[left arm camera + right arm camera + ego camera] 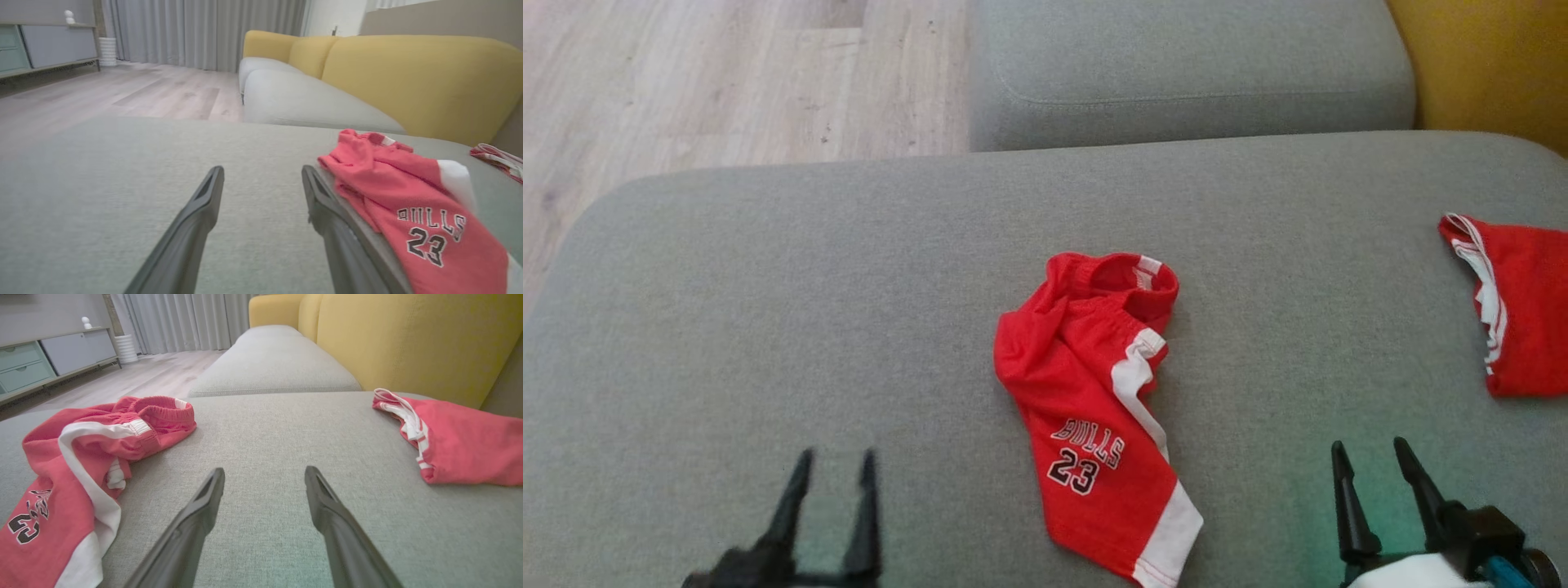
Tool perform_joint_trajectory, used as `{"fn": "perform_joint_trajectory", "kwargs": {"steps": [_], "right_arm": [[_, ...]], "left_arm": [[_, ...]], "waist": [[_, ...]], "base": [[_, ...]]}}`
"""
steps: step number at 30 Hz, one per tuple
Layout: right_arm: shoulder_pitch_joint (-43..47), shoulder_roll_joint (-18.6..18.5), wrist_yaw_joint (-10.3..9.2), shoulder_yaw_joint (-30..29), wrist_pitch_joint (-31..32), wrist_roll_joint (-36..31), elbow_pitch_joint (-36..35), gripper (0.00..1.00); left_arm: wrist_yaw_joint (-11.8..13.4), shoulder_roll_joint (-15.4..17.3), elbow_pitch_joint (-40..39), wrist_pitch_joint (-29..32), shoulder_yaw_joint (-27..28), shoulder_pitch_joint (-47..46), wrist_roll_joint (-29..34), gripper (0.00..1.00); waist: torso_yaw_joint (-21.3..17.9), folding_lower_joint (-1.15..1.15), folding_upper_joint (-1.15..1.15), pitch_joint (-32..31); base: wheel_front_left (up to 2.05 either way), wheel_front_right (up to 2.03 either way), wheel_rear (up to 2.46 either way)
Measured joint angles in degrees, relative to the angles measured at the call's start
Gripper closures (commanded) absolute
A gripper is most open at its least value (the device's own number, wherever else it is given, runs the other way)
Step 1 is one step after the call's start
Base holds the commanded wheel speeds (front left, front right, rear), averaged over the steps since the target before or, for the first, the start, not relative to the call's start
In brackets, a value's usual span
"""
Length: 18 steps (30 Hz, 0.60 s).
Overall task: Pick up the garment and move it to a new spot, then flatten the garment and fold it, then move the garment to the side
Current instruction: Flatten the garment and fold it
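The garment (1086,392) is a pair of red shorts with white side stripes and "BULLS 23" print. It lies crumpled in the middle of the grey sofa seat (768,327), waistband farthest from me. In the left wrist view the garment (412,204) lies to the right of the fingers; in the right wrist view the garment (81,457) lies to the left. My left gripper (837,461) stands open at the lower left, apart from the cloth. Open and holding nothing, my right gripper (1372,453) hovers at the lower right. Left gripper (261,175) and right gripper (264,475) both hang over bare cushion.
A second red and white garment (1515,306) lies at the seat's right edge, also red garment (461,437). A further grey cushion (1192,73) sits behind, a yellow backrest (408,339) to the right, wooden floor (686,82) at the left.
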Motion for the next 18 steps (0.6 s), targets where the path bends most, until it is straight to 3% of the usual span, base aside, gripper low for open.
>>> {"fn": "perform_joint_trajectory", "kwargs": {"steps": [4, 8, 11, 18], "right_arm": [[-0.3, 0.0, 0.00, 1.2, -0.1, 0.2, -0.1, 0.00], [-1.2, 0.0, 0.00, 2.2, -0.1, 1.3, -0.1, 0.00], [-2.5, 0.0, 0.00, 3.6, -0.1, 2.0, 0.0, 0.00], [-5.0, 0.0, 0.00, 5.9, -0.1, 3.0, 0.6, 0.00]], "left_arm": [[-0.9, 0.0, 0.9, 0.0, -6.5, -5.9, 2.4, 0.00], [-1.3, 0.2, 2.2, 5.8, -15.4, -17.0, 3.7, 0.00], [-1.4, 0.7, 4.8, 12.1, -24.0, -25.8, 1.6, 0.00], [-1.8, 1.4, 15.5, 21.4, -35.9, -40.8, -5.5, 0.00]], "waist": [[-1.8, 0.00, 0.00, 0.5], [-4.5, 0.00, 0.00, 1.2], [-6.9, 0.00, 0.00, 1.9], [-13.2, 0.01, 0.00, 4.6]], "base": [[0.00, 0.00, 0.00], [0.00, 0.00, 0.00], [0.00, 0.00, 0.00], [0.00, 0.00, 0.00]]}}
